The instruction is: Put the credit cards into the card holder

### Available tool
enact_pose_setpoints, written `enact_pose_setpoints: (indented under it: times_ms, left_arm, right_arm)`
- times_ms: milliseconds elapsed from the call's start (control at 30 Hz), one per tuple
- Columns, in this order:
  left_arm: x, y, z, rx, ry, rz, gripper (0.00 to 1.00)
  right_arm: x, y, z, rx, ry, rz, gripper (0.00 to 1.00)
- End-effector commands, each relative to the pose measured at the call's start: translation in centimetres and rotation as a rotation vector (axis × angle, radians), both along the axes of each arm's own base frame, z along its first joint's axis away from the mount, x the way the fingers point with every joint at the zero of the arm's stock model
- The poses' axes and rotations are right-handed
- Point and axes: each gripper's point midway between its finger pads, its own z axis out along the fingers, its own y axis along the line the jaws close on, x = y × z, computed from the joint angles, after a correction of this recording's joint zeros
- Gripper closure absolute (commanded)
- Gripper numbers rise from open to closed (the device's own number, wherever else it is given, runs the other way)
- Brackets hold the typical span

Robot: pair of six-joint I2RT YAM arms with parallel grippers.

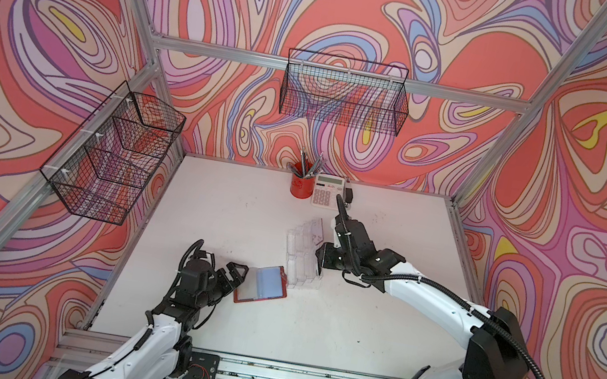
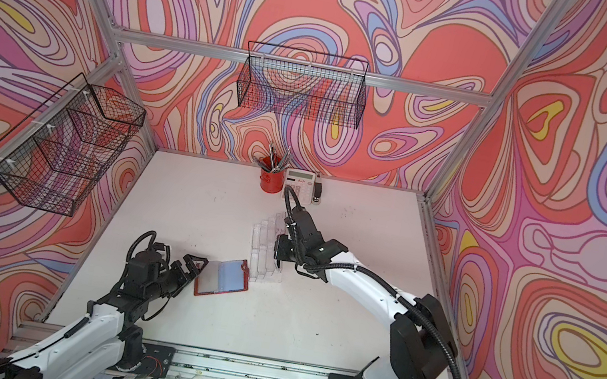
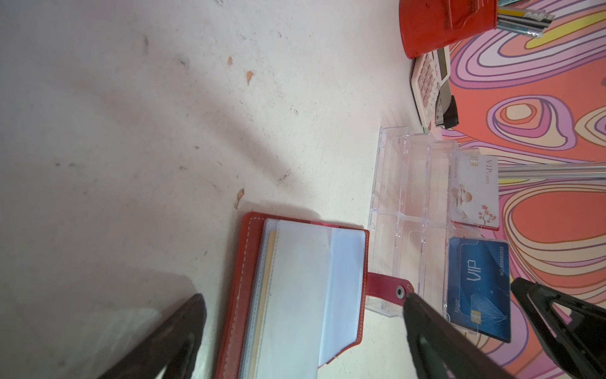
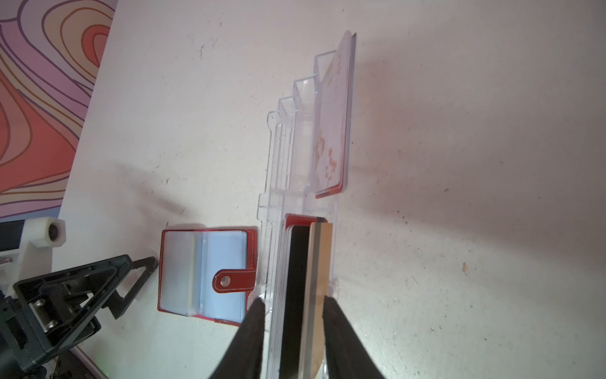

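Note:
A clear stepped card holder [image 1: 302, 258] [image 2: 265, 251] stands mid-table. Its rear slots hold credit cards: a blue VIP card [image 3: 478, 285] at one end, a white VIP card [image 3: 472, 187] [image 4: 334, 124] at the other. From behind, the blue card's stack shows a black back [image 4: 296, 262] and a gold card [image 4: 323, 262]. My right gripper [image 4: 294, 298] [image 1: 318, 260] straddles that stack from above, jaws apart. The red wallet [image 1: 262, 284] [image 3: 295, 295] lies open beside the holder, a yellowish edge in its sleeves. My left gripper [image 3: 301, 298] [image 1: 236, 271] stands open at the wallet's left edge, holding nothing.
A red pen cup [image 1: 300, 186], a calculator [image 1: 327, 190] and a stapler [image 1: 348, 195] stand at the back edge of the table. Black wire baskets hang on the left wall [image 1: 109, 156] and the back wall [image 1: 346, 92].

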Motion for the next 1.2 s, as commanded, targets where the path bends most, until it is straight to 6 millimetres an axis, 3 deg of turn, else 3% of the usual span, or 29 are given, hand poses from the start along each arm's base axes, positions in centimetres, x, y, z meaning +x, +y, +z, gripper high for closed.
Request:
enact_pose_setpoints:
  times_ms: [0, 333, 500, 1167]
  left_arm:
    - [0.5, 0.3, 0.7, 0.018, -0.019, 0.007, 0.04]
    - [0.5, 0.2, 0.7, 0.016, -0.018, 0.005, 0.04]
    - [0.5, 0.2, 0.7, 0.016, -0.018, 0.005, 0.04]
    - [0.5, 0.2, 0.6, 0.015, -0.015, 0.005, 0.04]
  right_arm:
    - [0.1, -0.4, -1.4, -0.049, 0.024, -0.024, 0.68]
    - [0.0, -1.1, 0.1, -0.045, -0.013, -0.042, 0.72]
    - [-0.1, -1.1, -0.2, -0.05, -0.004, -0.034, 0.77]
    - [-0.2, -0.2, -1.1, -0.036, 0.021, 0.001, 0.81]
